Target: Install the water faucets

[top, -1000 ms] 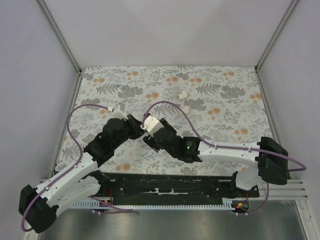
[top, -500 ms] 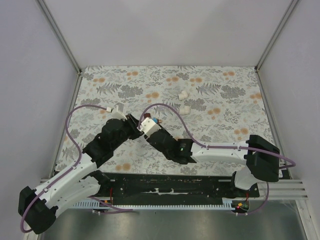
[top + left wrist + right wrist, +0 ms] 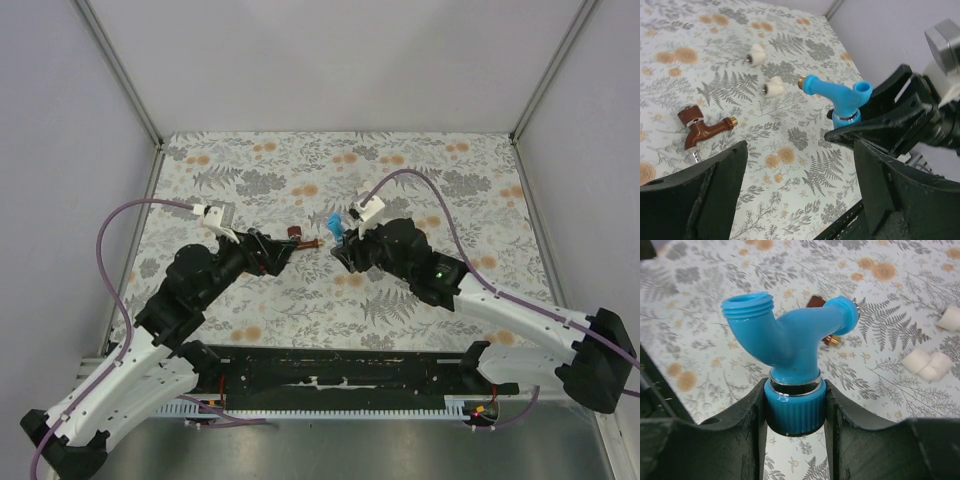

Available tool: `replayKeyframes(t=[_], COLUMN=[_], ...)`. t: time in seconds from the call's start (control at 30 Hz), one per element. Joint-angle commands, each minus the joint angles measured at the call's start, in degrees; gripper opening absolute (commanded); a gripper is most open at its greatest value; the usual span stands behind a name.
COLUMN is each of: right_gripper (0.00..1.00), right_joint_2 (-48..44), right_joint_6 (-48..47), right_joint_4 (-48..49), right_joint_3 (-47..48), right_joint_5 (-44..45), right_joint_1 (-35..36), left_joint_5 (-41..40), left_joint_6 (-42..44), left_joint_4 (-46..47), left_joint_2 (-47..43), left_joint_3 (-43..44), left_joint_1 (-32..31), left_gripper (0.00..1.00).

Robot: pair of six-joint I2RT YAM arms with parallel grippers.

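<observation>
Brown faucet (image 3: 702,127) on floral, perhaps fabric, surface (image 3: 420,170); grey walls (image 3: 330,60).

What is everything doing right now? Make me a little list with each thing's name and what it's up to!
left gripper: open, holding nothing
right gripper: shut on the blue faucet, gripping its ribbed cap
blue faucet: held up above the table
brown faucet: lying on the table in front of the left gripper, not gripped
white fittings: two, lying loose on the table

Near white fitting (image 3: 774,87), far white fitting (image 3: 758,54), floral table (image 3: 805,175)
</observation>
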Motion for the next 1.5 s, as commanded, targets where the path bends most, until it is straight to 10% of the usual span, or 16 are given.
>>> replayKeyframes(t=[0.0,0.23,0.8,1.47], right_gripper=[0.0,0.0,0.0,0.0], right_joint_2=[-6.4,-9.5,-13.8,-12.3], right_joint_6=[2.6,8.0,30.5,35.6], right_joint_4=[2.2,-2.6,-5.8,-4.1], right_joint_3=[-0.7,1.4,1.3,2.9], right_joint_5=[-18.3,-22.1,-19.1,-20.0], right_joint_1=[-3.6,-5.2,-5.3,-5.4], left_joint_5=[11.3,20.9,20.4,16.9], left_joint_6=[14.6,23.3,38.2,47.5], left_joint_4=[6.7,12.8,27.1,50.7], left_joint_2=[-0.9,1.4,7.4,26.5], left_joint_3=[0.7,-0.1,-6.7,-6.0], left_joint_1=[-0.1,-0.1,-4.0,-8.8], left_gripper=[0.91,0.98,0.84,0.72])
